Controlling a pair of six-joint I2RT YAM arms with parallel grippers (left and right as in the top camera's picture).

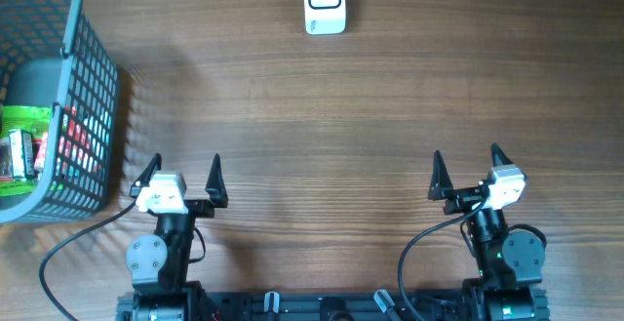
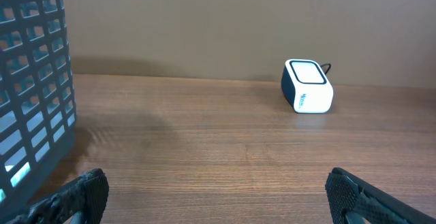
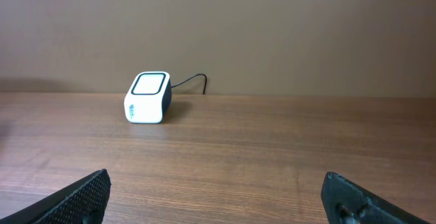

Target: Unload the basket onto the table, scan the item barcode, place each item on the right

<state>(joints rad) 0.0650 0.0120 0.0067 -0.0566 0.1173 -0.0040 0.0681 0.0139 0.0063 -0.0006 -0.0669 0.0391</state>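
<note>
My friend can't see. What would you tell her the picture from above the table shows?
A small white barcode scanner sits at the far edge of a wooden table, and a grey mesh basket holding a green packet stands at the left. Near the front edge, the left gripper and right gripper are both open and empty.

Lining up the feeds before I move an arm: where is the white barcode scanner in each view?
Overhead: scanner at top centre, near the table's far edge.
Left wrist: scanner right of centre, near the back wall.
Right wrist: scanner left of centre, near the back wall.
Shared landmark: the wood-grain table under it, in all three; the basket shows only in overhead and left wrist.
</note>
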